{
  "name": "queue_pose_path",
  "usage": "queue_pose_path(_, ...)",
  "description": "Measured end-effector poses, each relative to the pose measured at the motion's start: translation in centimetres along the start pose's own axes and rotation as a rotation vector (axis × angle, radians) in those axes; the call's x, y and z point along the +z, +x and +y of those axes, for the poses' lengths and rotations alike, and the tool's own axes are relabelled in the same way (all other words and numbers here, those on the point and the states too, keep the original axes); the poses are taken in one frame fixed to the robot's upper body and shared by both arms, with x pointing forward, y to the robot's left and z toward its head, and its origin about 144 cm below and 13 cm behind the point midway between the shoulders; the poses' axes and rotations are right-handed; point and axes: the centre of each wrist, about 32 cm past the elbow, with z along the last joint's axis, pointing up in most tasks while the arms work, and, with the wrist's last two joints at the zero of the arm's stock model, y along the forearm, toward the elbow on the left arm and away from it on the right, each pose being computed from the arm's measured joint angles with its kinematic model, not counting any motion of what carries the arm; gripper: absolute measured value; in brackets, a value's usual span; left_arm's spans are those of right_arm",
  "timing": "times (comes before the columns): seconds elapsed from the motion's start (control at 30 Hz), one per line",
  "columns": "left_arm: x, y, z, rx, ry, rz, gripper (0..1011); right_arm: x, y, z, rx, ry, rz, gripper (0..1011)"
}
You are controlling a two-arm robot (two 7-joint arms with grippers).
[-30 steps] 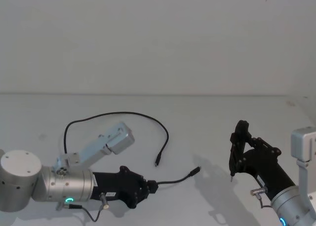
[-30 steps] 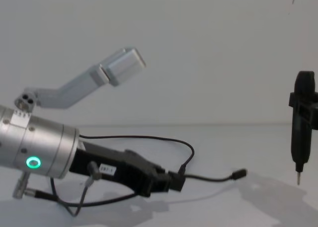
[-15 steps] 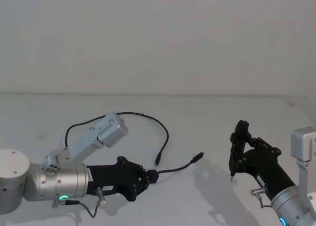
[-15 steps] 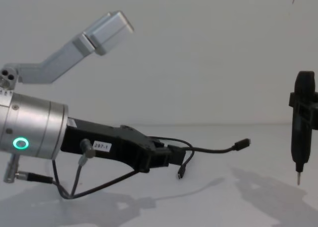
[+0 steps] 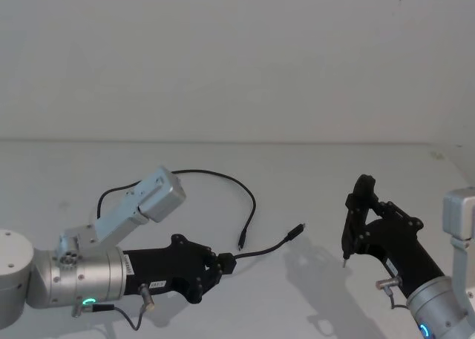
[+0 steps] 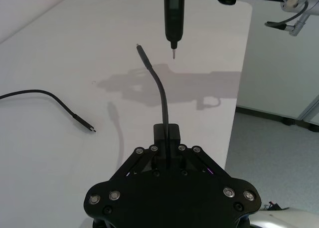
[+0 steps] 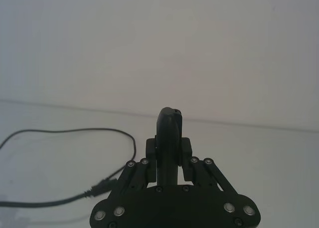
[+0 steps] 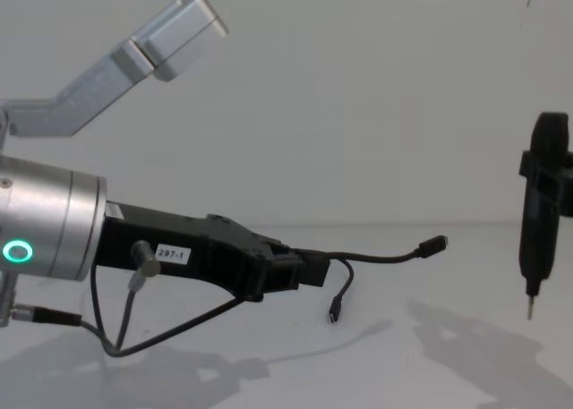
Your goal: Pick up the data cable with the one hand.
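On the white table point(image 5: 312, 168), your left gripper point(image 8: 309, 270) is clamped on the data cable point(image 5: 252, 202) close to one plug point(image 8: 433, 244), which pokes up in the air. The rest lies on the table. That bite is narrow, so a jerk could pull the cable free. The right gripper point(image 7: 168, 150), well right, is starting to move, clasping a slim pointed tool point(image 8: 537, 221). Part of the loop hides behind the left wrist's grey bracket point(image 5: 141, 205).

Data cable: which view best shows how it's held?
Chest view: the data cable juts sideways from the shut left claw, one plug raised. Head view shows most of its loop; left wrist, the gripped end; right wrist, a stretch.
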Motion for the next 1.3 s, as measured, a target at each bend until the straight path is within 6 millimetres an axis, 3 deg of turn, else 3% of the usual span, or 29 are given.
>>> queue_pose_path(0.6, 0.1, -0.5, 0.4, 0.010, -0.005, 0.001, 38, 1.8, -2.2, 1.2, 0.029, 0.058, 0.083, 279)
queue_pose_path(1.3, 0.2, -0.6, 0.5, 0.013, -0.006, 0.001, 38, 1.9, -3.1, 4.4, 0.002, 0.116, 0.067, 279)
